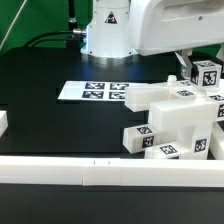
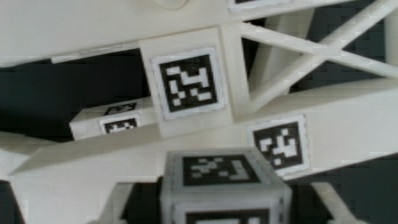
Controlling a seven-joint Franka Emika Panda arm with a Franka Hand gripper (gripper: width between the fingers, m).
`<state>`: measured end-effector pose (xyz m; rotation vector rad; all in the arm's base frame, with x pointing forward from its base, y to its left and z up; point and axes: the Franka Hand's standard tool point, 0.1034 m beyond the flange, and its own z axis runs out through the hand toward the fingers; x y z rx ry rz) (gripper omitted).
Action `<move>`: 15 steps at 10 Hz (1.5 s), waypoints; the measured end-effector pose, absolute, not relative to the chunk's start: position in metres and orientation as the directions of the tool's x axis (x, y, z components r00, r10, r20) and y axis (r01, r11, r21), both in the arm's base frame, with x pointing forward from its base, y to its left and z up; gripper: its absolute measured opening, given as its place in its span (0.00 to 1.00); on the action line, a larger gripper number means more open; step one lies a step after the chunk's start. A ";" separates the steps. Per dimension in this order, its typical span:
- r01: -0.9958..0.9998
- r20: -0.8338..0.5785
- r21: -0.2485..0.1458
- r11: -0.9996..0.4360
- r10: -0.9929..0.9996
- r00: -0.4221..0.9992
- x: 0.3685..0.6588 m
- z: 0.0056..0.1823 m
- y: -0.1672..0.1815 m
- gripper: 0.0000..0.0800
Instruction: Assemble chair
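Exterior view's left: a thin flat white marker board (image 1: 100, 90) is laid on the black table (image 1: 40, 115). Right of it, near the white border rail (image 1: 60, 172), the glossy white plastic chair parts (image 1: 175, 125) are piled. Above them, a small tagged white cube (image 1: 208, 72) is grasped by the gripper (image 1: 195, 72).

chair (image 1: 176, 122) | white tagged parts, exterior view's right | cube (image 1: 207, 73) topmost

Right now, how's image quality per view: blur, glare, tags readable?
Exterior view: arm close to the lens is soft; white chair parts are bright, edges faint; marker board tags small but distinct. Wrist view: soft overall; frame tag readable, cube nearest the lens blurriest.
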<state>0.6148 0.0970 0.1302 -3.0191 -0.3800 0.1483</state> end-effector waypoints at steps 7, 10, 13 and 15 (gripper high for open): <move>0.241 -0.086 -0.106 -0.965 0.251 0.964 0.616 0.127 0.096 0.36; 0.244 -0.091 -0.108 -0.964 0.254 0.963 0.617 0.122 0.099 0.36; 0.246 -0.083 -0.107 -0.963 0.256 0.963 0.619 0.121 0.097 0.36; 0.265 -0.074 -0.107 -0.958 0.274 0.959 0.621 0.122 0.093 0.36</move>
